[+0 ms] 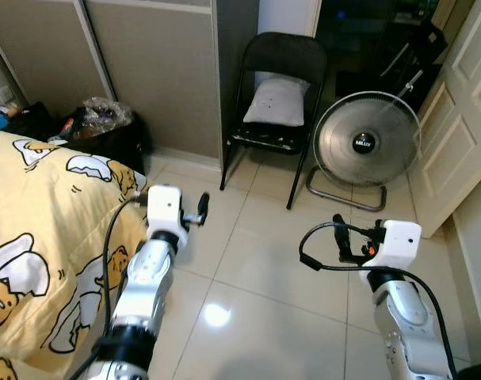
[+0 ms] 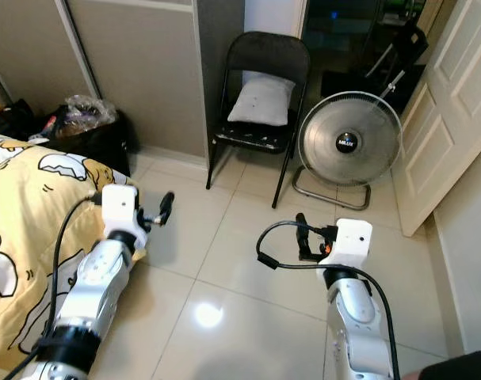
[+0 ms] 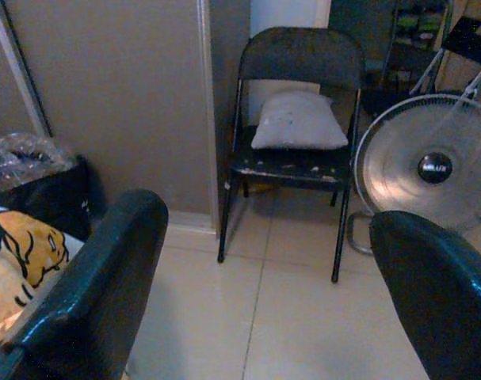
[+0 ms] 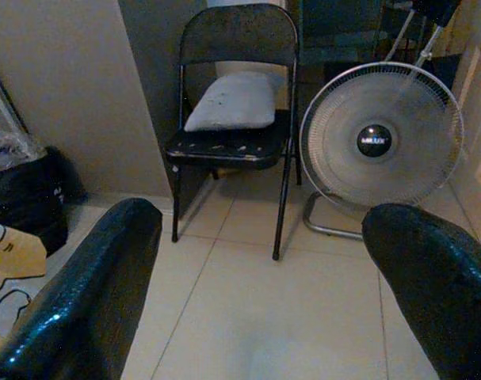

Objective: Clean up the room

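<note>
My left gripper (image 1: pixel 202 207) and right gripper (image 1: pixel 340 235) hover above pale floor tiles, fingers spread, nothing held. Ahead: grey pillow (image 1: pixel 278 101), rumpled, propped on black folding chair's (image 1: pixel 281 59) seat, beside floor fan (image 1: pixel 368 143).

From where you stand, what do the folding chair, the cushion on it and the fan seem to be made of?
Folding chair: likely painted black metal; thin tubular legs, seat scuffed pale in patches.
Cushion: soft grey-white fabric, dented and faintly speckled.
Fan: probably metal; fine shiny wire grille on a bent tube stand.
</note>
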`<state>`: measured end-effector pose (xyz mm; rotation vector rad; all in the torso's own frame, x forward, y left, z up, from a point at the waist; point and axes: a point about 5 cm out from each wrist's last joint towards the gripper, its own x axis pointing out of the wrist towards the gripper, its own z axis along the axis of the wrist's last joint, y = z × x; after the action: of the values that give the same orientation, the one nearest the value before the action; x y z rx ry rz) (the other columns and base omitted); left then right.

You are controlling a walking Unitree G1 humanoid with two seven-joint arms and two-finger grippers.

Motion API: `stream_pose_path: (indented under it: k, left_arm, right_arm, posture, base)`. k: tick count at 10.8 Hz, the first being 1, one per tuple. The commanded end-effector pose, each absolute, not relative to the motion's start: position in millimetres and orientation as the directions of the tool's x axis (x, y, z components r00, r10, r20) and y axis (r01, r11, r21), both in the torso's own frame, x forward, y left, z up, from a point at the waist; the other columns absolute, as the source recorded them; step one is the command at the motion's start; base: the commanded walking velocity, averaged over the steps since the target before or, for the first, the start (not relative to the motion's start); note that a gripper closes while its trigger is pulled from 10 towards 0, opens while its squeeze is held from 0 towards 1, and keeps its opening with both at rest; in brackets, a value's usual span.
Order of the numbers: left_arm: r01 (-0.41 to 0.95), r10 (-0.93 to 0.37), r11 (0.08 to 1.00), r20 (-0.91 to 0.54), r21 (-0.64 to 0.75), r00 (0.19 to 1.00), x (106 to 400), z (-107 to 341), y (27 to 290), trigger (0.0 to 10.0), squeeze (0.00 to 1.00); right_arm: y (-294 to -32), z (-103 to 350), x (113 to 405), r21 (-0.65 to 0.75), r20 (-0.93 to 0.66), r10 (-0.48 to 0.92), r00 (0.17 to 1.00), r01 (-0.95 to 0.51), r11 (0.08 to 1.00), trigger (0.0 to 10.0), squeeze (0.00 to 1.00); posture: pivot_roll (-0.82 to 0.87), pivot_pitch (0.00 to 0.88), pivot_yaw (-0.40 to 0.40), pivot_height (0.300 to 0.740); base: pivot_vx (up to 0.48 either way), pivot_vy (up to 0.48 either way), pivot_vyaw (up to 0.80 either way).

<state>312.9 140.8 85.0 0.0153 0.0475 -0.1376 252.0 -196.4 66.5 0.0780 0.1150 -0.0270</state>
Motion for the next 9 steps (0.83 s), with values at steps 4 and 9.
stream_pose_path:
  k: [4,9]
  left_arm:
    - [0.157,-0.156,0.988,-0.076,-0.002,0.985,316.1,82.5,141.2,10.0,0.00]
    - [0.059,-0.067,0.996,-0.127,-0.067,0.990,310.5,69.4,145.8,10.0,0.00]
  right_arm:
    - [-191.4,65.2,253.8,0.087,-0.123,0.009,0.992,0.002,0.996,10.0,0.00]
    - [-198.8,73.5,258.5,0.125,-0.073,-0.020,0.997,0.029,0.992,10.0,0.00]
  posture:
    - [-0.09,0.000,0.023,0.740]
    - [-0.09,0.000,0.010,0.740]
  base:
    - [0.000,0.480,0.00]
    - [0.000,0.192,0.19]
